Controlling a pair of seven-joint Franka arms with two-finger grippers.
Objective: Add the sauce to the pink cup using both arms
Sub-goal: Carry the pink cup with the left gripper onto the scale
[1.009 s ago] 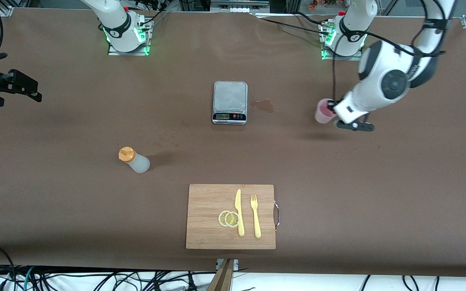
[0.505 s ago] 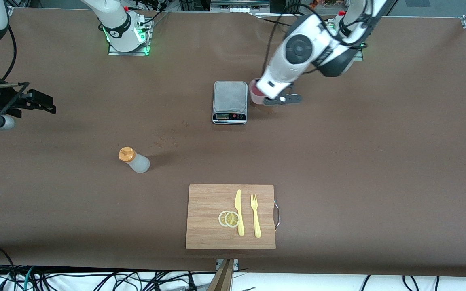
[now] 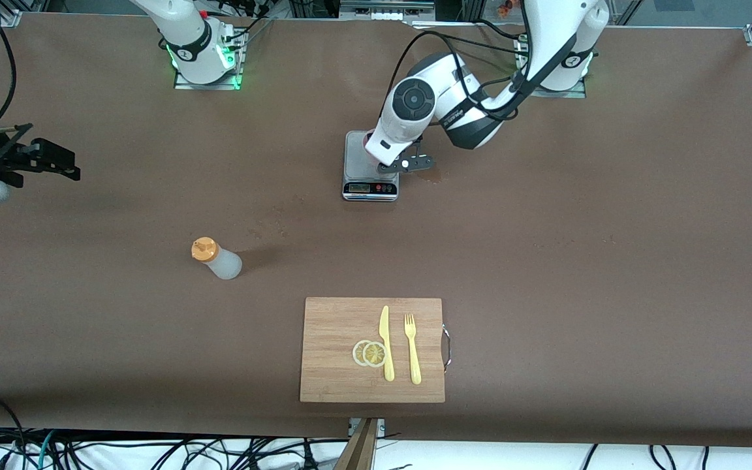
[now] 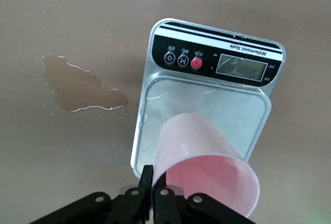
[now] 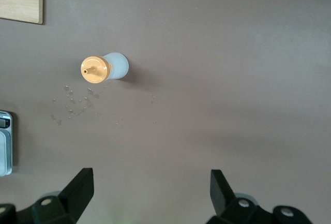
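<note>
Over the kitchen scale [image 3: 370,164], my left gripper [image 4: 155,195] holds the pink cup [image 4: 204,169]; my right gripper [image 5: 151,188] waits wide apart above the table.

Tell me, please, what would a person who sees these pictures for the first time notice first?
First, the left tool, shut on the pink cup and holding it over the steel plate of the kitchen scale. Beside the scale, toward the left arm's end, a brownish puddle lies on the table. The sauce bottle with its orange cap stands alone, nearer the front camera, while the open right tool waits above the table.
</note>
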